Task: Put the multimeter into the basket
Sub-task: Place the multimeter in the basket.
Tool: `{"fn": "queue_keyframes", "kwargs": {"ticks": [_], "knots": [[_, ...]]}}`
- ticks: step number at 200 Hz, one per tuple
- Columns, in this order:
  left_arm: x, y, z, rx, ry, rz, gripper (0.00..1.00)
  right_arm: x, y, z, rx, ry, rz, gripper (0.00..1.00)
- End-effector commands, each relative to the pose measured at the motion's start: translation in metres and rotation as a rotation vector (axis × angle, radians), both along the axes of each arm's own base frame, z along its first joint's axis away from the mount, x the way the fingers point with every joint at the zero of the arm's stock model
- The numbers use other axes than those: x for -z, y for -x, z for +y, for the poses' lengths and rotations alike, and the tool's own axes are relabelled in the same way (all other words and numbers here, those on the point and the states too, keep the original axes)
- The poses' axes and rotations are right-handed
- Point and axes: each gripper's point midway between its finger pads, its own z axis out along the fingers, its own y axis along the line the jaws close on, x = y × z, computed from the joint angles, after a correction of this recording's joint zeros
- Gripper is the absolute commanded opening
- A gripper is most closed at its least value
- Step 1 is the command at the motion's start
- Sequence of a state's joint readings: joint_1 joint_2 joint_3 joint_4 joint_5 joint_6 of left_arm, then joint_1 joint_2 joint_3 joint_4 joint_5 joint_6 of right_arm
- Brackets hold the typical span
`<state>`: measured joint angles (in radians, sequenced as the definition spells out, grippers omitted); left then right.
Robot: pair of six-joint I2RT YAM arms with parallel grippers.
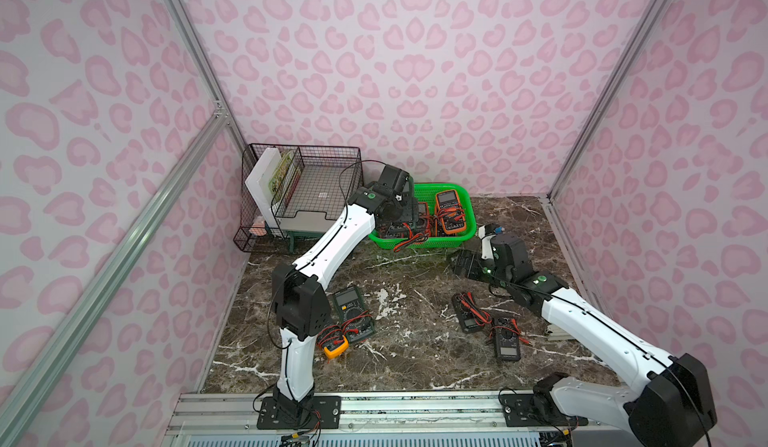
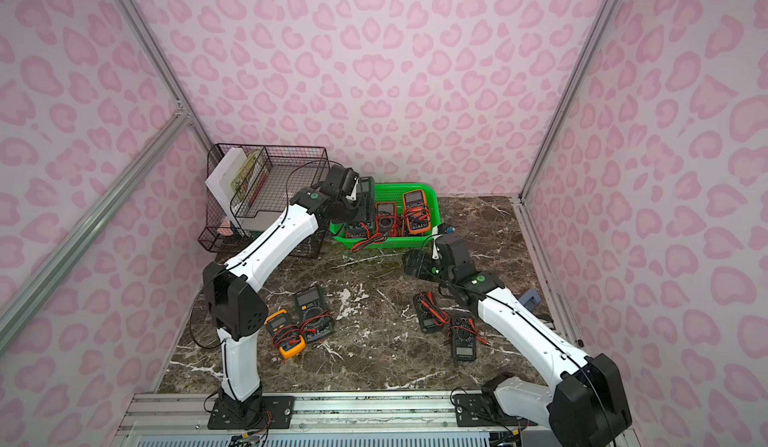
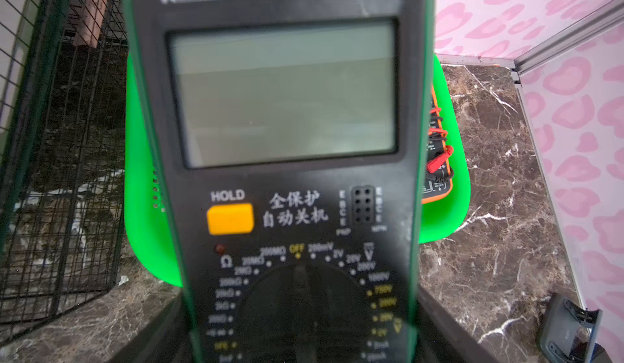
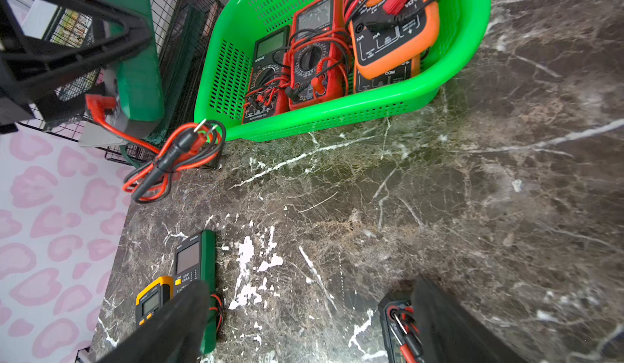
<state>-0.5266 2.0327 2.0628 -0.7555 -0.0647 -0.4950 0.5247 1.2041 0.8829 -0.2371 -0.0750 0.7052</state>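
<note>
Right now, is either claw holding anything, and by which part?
The left claw grips the green-cased multimeter by its dial end; the right claw is open and empty.

Both top views look down from high at the front, sharing the whole worktop [image 1: 415, 341]. Left wrist view sits very close on the multimeter [image 3: 287, 175], basket [image 3: 449, 209] behind; right wrist view overlooks worktop and same basket.
</note>
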Motion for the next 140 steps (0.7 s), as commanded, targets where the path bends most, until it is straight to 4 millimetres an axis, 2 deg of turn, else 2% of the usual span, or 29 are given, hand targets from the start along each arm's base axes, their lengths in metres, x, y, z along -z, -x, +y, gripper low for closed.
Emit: {"fn": "queue_keyframes", "kwargs": {"ticks": [1,76,140], "knots": [[-0.013,-0.015,-0.009,0.026,0.035,-0.055,0.00,-0.001,-0.003,-0.006,0.017,0.012,0.001,0.99],[0.000,-0.055,-0.015,0.016,0.068,-0.084,0.00,0.005,-0.017,-0.022,0.085,0.046,0.022,0.99],[0.015,-0.086,-0.029,0.040,0.076,-0.154,0.00,0.007,-0.015,-0.032,0.110,0.085,0.046,0.99]]}}
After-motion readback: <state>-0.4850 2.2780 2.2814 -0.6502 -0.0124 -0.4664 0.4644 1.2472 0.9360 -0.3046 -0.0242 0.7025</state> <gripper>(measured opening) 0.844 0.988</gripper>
